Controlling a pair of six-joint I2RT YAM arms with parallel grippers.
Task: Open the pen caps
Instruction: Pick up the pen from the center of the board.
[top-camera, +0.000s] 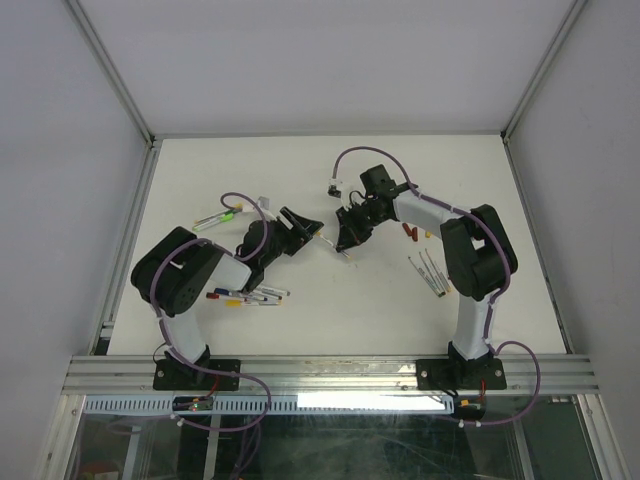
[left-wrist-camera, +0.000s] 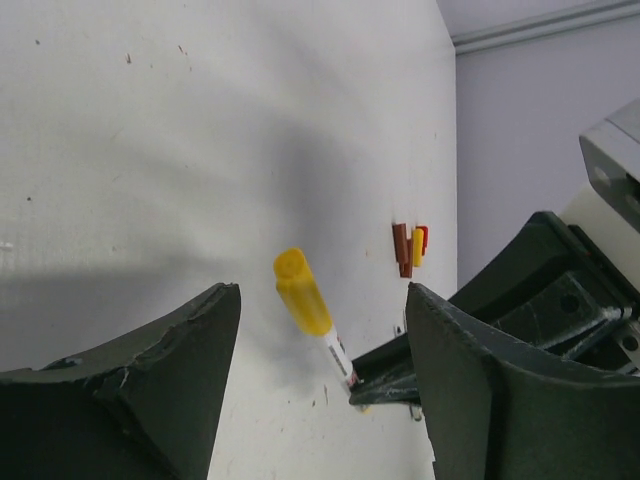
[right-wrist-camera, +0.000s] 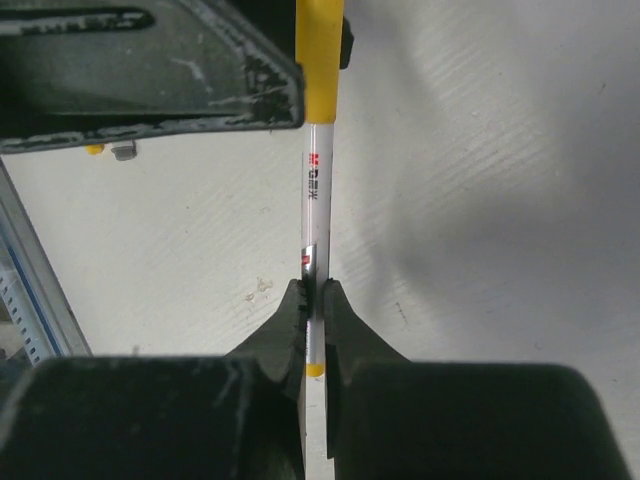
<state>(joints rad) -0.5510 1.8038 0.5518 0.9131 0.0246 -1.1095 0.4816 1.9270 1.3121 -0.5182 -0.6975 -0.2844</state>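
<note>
Two sets of fingers meet over the middle of the counter (top-camera: 300, 170). My right fingers (right-wrist-camera: 304, 308) are pressed together on the white barrel of a pen (right-wrist-camera: 313, 190), pinching it near its tail end. Its yellow cap (left-wrist-camera: 302, 292) reaches toward my left fingers (top-camera: 312, 227), which stand spread with the cap between them, a gap showing on either side. Some loose caps (left-wrist-camera: 410, 248), maroon, yellow and red, lie bunched on the counter beyond. Other pens (top-camera: 250, 296) lie in small groups near my left and right arms.
</note>
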